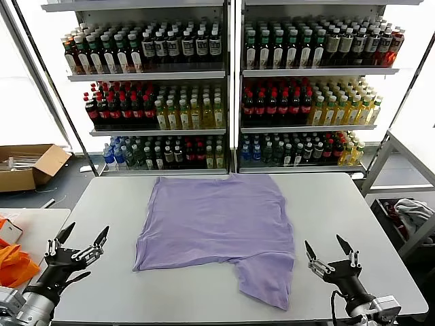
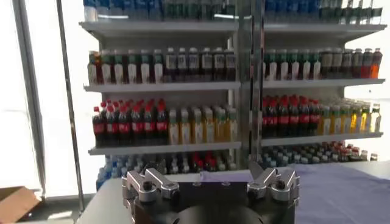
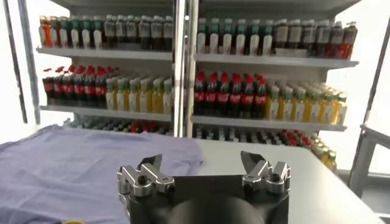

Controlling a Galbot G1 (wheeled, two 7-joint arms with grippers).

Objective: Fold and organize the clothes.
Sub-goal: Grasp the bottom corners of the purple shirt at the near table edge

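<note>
The clothes are one lavender T-shirt (image 1: 216, 221) lying spread flat on the grey table (image 1: 333, 204), plain side up, with one sleeve sticking out toward the near edge at the lower right. My left gripper (image 1: 84, 234) hovers open over the table's near left corner, clear of the shirt. Over the near right corner my right gripper (image 1: 323, 243) is open too, just right of that sleeve. The left wrist view shows that gripper (image 2: 204, 173) empty, with the shirt (image 2: 341, 192) off to one side. The right wrist view shows the right gripper (image 3: 200, 159) empty, with the shirt (image 3: 73, 167) beyond it.
Shelves full of bottles (image 1: 224, 88) stand behind the table. A cardboard box (image 1: 27, 166) sits on the floor at far left. Orange fabric (image 1: 13, 265) lies on a low side table at left. A grey-white cloth heap (image 1: 411, 210) sits in a bin at right.
</note>
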